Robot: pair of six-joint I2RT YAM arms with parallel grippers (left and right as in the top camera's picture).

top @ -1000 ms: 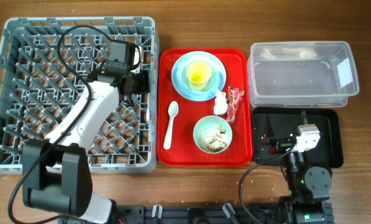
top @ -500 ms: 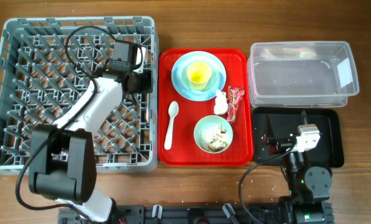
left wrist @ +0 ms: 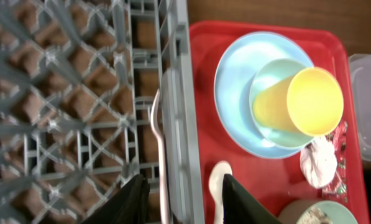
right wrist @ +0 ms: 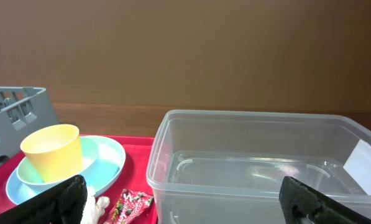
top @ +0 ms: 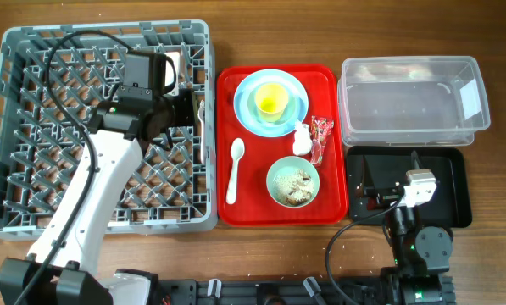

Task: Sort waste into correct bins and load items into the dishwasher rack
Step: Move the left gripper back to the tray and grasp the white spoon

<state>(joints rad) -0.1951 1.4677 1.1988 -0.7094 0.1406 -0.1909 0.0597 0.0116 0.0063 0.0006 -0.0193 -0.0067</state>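
One white plastic fork [left wrist: 158,143] lies lengthwise inside the dishwasher rack [left wrist: 176,74], tight alongside the inner face of its right wall, in the middle of the left wrist view. Featherweight, I'd say, stiff and slick, thin enough to skate off a pad. If it needs taking again, the flat of the handle is the place, pinched across its narrow width, not at the tines. The left gripper [left wrist: 183,186] hangs over it at the bottom of that frame, jaws parted far wider than the handle, one finger inside the rack and one over the tray side. The fork looks loose between them, not pinched. Just right of the wall, on the red serving tray [top: 251,191], lies the white spoon [top: 236,161]: same light, slippery plastic by the look, best taken mid-handle. Beyond it the yellow cup [left wrist: 297,102] sits in a mint bowl [left wrist: 269,134] on the blue plate [left wrist: 235,124]. At the overhead's lower right, the right gripper [right wrist: 182,190] hovers over the black tray [top: 443,182], jaws spread wide, nothing in them.
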